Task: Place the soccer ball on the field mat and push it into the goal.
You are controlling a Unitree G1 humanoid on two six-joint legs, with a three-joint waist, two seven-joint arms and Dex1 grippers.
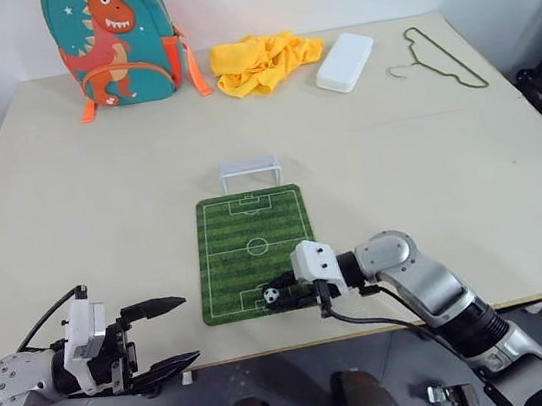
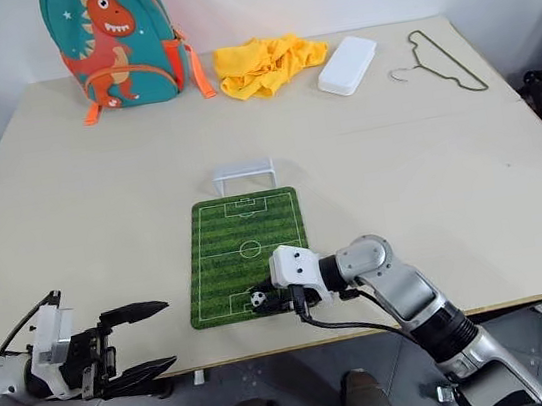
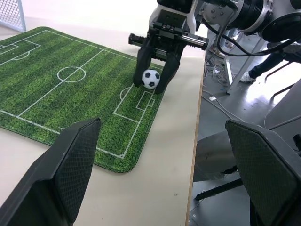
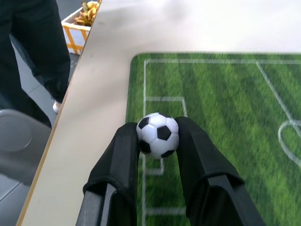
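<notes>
1. One counter (image 1: 65, 171) carries everything; its near edge cuts off what lies below.
2. The field mat (image 1: 251, 226) lies flat at the near middle, the goal (image 1: 251, 172) just beyond its far end.
3. The left gripper (image 1: 163, 334) hangs released at the near left; the right gripper (image 1: 286, 295) is clenched on the soccer ball (image 1: 272, 294) over the mat's near end.
4. The ball looks light, hard and prone to roll; pinch across its middle. Whether it touches the mat is hard to tell.
</notes>
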